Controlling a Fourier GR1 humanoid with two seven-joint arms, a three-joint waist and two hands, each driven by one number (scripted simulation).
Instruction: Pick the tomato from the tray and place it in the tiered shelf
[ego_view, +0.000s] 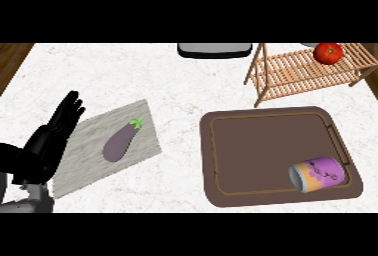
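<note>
While tomato (328, 52) sits on tiered shelf (295, 75), left hand (48, 140) open, fingers straight, empty, at grey mat's (88, 160) edge

- Tray (266, 150) near right; can (319, 174) on its side in its near-right corner.
- Tiered shelf (295, 75) behind tray, far right; tomato (328, 52) on its top tier.
- Mat (81, 170) left of tray; eggplant (122, 141) on it.

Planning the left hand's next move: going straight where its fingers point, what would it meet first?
Likely nothing: the left hand points away over bare counter, left of the grey mat; its height is unclear.
</note>
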